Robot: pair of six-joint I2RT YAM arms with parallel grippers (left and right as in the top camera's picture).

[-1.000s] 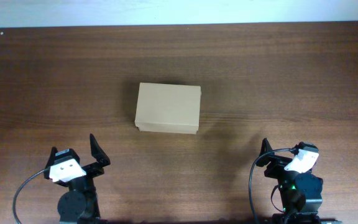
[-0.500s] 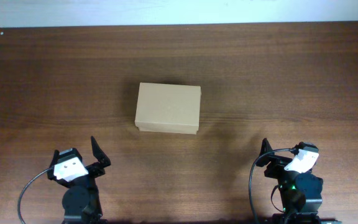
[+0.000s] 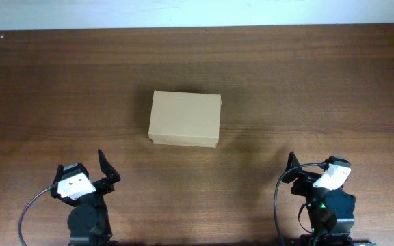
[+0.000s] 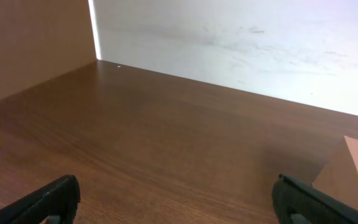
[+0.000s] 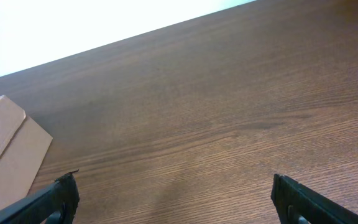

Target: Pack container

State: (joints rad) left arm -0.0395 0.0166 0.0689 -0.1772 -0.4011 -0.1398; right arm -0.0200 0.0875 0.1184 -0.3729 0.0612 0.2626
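Observation:
The container point(image 3: 185, 119) is a plain tan cardboard box, lid closed, lying at the middle of the wooden table. A corner of it shows at the right edge of the left wrist view point(image 4: 353, 171) and at the left edge of the right wrist view point(image 5: 5, 149). My left gripper point(image 3: 81, 172) is open and empty near the front left edge, well short of the box; in its wrist view point(image 4: 179, 202) only bare table lies between the fingers. My right gripper point(image 3: 313, 171) is open and empty near the front right edge, its fingers point(image 5: 176, 199) also over bare wood.
The dark wooden table point(image 3: 306, 89) ends at a white wall strip along the far edge point(image 3: 197, 14). A brown side panel point(image 4: 30, 43) stands to the left in the left wrist view.
The left gripper has shifted slightly at the front left edge. The box and the right arm have not moved.

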